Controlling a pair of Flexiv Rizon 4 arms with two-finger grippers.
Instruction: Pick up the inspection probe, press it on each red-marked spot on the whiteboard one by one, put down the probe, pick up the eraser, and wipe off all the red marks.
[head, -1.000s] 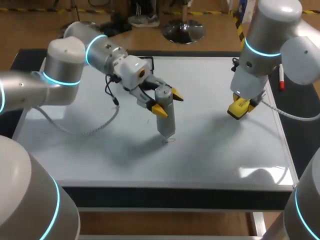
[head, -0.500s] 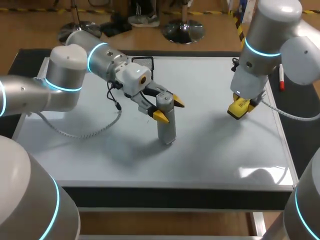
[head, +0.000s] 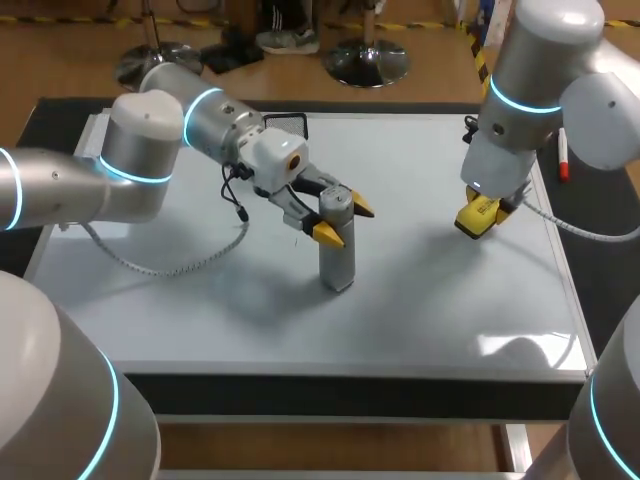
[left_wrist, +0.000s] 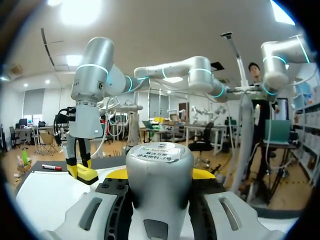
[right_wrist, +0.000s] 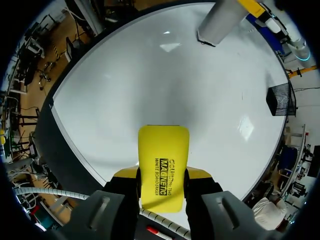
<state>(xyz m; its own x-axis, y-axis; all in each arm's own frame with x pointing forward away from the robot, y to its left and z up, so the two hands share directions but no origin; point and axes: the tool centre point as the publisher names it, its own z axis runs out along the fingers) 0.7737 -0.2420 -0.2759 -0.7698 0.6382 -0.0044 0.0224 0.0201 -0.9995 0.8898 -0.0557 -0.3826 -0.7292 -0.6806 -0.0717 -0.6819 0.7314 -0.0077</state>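
While your left pincer (head: 343, 220) clamps one probe (head: 338, 262) on the whiteboard (head: 200, 300), your right pincer (head: 482, 212) clamps one eraser (right_wrist: 163, 150).

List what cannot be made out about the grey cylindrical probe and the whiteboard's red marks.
Head view: the grey cylindrical probe hides its own tip and any mark beneath.
Left wrist view: the probe's cap blocks the whiteboard below.
Right wrist view: red marks too small.

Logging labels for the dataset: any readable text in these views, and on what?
"MAGNETIC": on the yellow face of the eraser, right wrist view.
"WHITE BOARD ERASER": smaller line beside it, same face.
One more short line on that face: too blurred to read.
White sticker on top of the probe, left wrist view: print too small to read.
Head view: nothing readable.
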